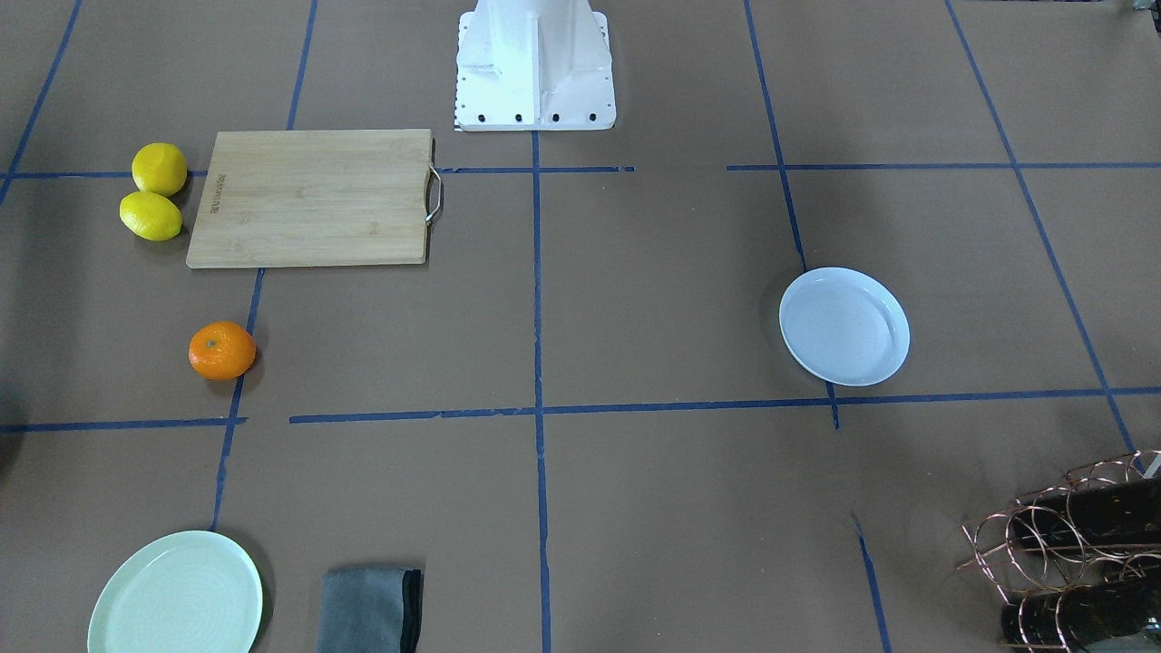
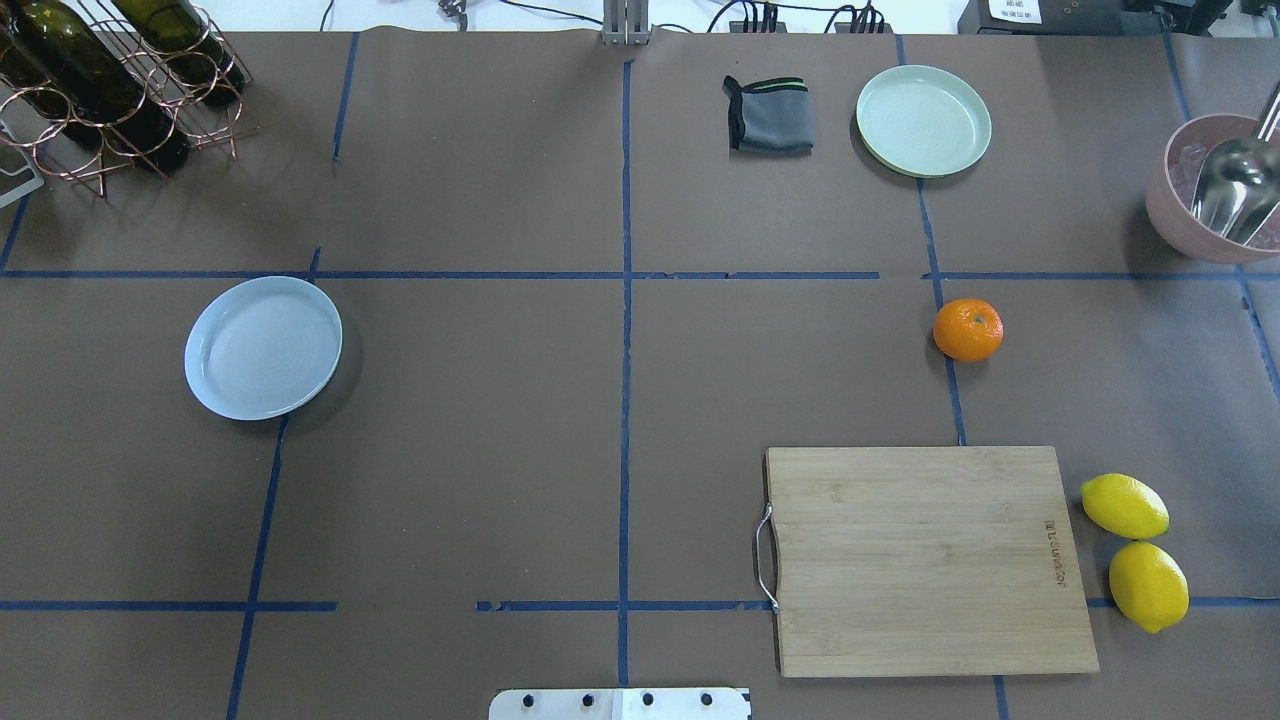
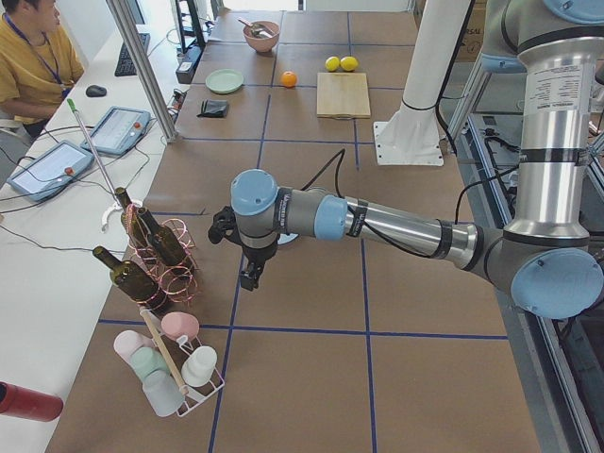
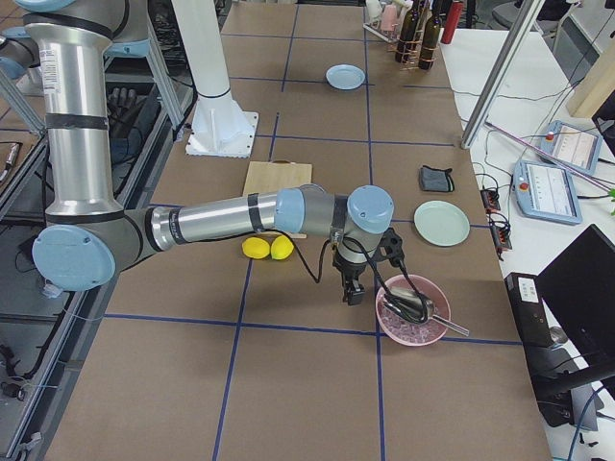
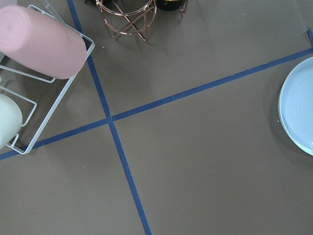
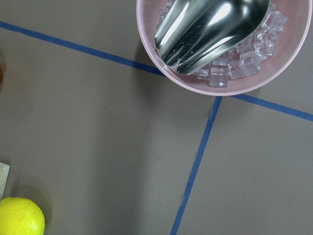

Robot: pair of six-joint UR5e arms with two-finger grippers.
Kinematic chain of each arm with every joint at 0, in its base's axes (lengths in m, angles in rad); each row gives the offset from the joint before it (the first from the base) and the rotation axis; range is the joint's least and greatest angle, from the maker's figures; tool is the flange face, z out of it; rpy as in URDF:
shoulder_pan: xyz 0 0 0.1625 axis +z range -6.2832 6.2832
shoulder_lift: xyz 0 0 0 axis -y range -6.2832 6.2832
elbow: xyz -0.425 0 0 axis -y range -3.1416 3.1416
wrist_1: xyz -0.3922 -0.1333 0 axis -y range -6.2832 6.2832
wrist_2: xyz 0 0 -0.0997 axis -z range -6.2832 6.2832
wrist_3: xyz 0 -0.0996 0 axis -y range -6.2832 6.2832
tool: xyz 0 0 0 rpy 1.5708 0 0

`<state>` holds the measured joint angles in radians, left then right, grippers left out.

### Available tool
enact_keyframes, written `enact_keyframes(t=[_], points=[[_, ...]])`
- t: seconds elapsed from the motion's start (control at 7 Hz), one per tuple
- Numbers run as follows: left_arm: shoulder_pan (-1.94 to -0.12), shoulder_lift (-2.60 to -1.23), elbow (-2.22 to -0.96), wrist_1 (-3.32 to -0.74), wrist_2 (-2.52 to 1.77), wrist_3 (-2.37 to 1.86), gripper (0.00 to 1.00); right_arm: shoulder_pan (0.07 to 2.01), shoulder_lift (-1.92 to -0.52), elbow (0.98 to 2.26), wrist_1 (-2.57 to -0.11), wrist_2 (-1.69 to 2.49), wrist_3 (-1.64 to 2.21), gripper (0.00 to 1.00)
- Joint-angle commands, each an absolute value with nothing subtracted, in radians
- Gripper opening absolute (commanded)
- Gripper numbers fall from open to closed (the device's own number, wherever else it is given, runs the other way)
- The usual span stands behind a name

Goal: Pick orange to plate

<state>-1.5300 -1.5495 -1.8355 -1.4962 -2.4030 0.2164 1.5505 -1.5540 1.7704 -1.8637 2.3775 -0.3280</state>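
The orange [image 2: 968,330] lies alone on the brown table, on the robot's right side, between the cutting board and the mint-green plate; it also shows as the orange [image 1: 222,350]. The white plate [image 2: 263,347] sits bare on the robot's left side, and its rim shows as the plate [image 5: 298,112]. My left gripper [image 3: 250,274] hangs over the table close to the white plate. My right gripper [image 4: 354,293] hangs beside the pink bowl, some way from the orange. Both show only in the side views, and both are open.
A wooden cutting board [image 2: 930,560] lies with two lemons [image 2: 1135,545] beside it. A mint-green plate [image 2: 923,120] and a grey cloth [image 2: 770,115] lie at the far edge. A pink bowl [image 2: 1180,215] holds ice and a metal scoop. A bottle rack [image 2: 110,80] and a cup rack [image 3: 175,363] stand on the robot's left.
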Motion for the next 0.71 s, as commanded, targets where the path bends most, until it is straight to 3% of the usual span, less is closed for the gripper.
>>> enact_keyframes(t=[0.0,0.29,0.57], points=[[-1.500,-1.566,-1.833,-1.503,-2.411,0.195,1.00,1.545,-1.554,1.770,-1.814,2.379,-0.325,1.00],[-1.493,-1.553,-1.735,-1.695,-2.413,0.199,1.00,1.542,-1.552,1.749,-1.807,2.434,-0.328,1.00],[-1.305,-1.561,-1.756,-1.834,-2.413,-0.036,1.00,1.542,-1.554,1.750,-1.809,2.437,-0.328,1.00]])
